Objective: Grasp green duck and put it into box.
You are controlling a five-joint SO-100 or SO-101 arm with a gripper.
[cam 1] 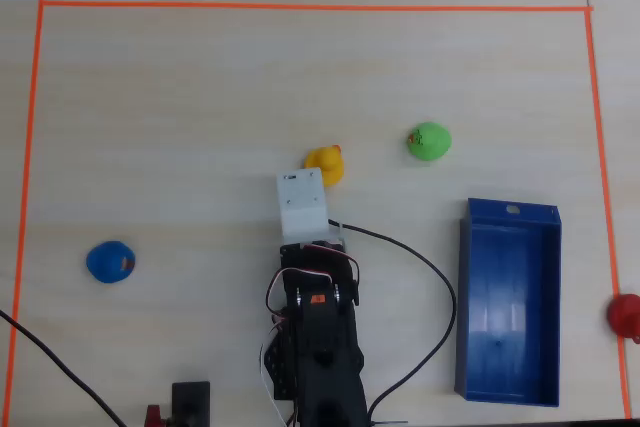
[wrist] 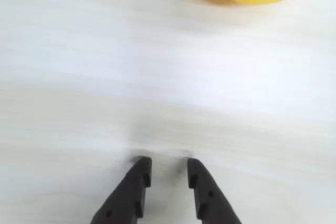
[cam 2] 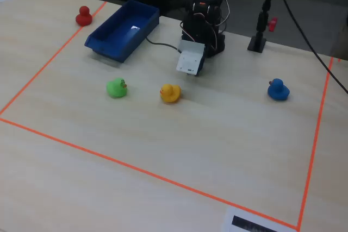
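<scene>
Reaching: nothing held yet
Box [cam 1: 508, 347]: right of my arm in the overhead view, empty
Green duck [cam 1: 429, 141]: far and right of my gripper [wrist: 168, 167], beyond the yellow duck [cam 1: 325, 162]
Fingers: nearly closed, a narrow gap, gripping nothing

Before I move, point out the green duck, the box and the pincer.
green duck [cam 1: 429, 141], overhead view, middle of its body
box [cam 1: 465, 297], overhead view, its left wall
pincer [wrist: 167, 174], wrist view, gap between the two black fingertips, empty
</scene>
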